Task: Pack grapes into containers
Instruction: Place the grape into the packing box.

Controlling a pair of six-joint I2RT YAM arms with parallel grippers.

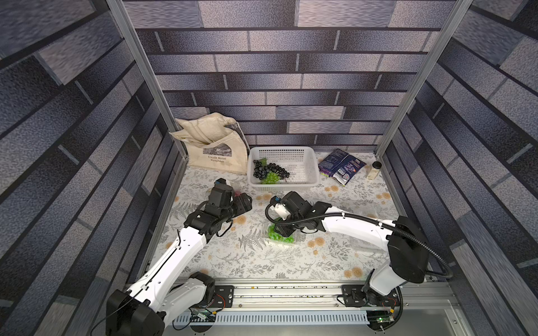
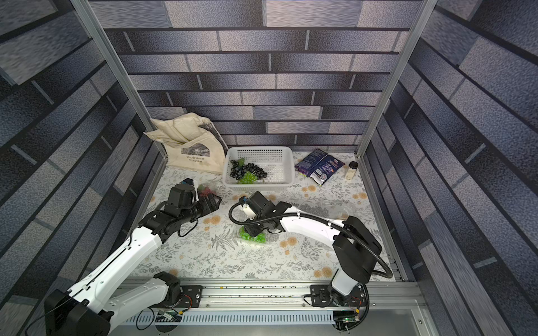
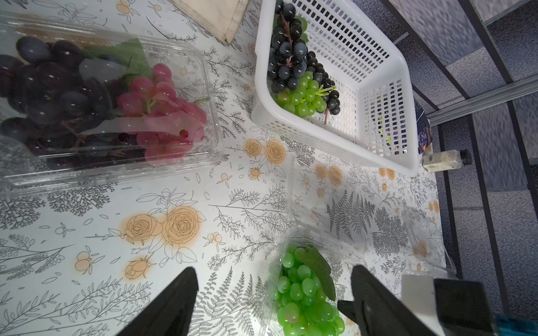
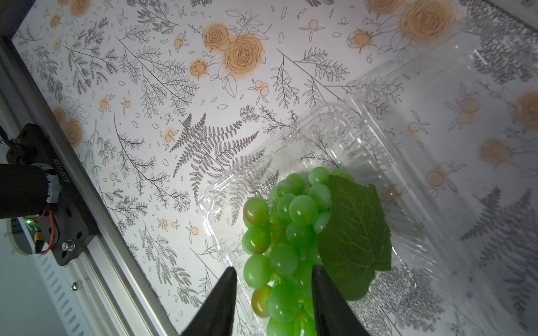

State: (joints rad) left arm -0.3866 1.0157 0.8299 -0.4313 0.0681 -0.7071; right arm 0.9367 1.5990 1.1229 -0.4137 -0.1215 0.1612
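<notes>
A green grape bunch (image 4: 291, 232) with a leaf lies in an open clear container (image 4: 227, 180) at mid-table, seen in both top views (image 1: 281, 237) (image 2: 253, 238). My right gripper (image 4: 275, 270) points down over it, open, its fingers astride the bunch's near end. A second clear container (image 3: 186, 55) holds dark purple and red grapes (image 3: 163, 116). My left gripper (image 3: 273, 270) hovers beside that box (image 1: 249, 201), open wide with nothing between its fingers. More dark grapes (image 1: 267, 170) and green grapes (image 1: 270, 178) lie in the white basket (image 1: 282, 149). A third, empty clear container (image 3: 422, 232) is faint.
A cream tote bag (image 1: 215, 151) leans in the back left corner. A dark snack bag (image 1: 340, 165) and a small bottle (image 1: 374, 170) lie at the back right. Metal frame posts and wall panels bound the floral tablecloth (image 1: 256, 261).
</notes>
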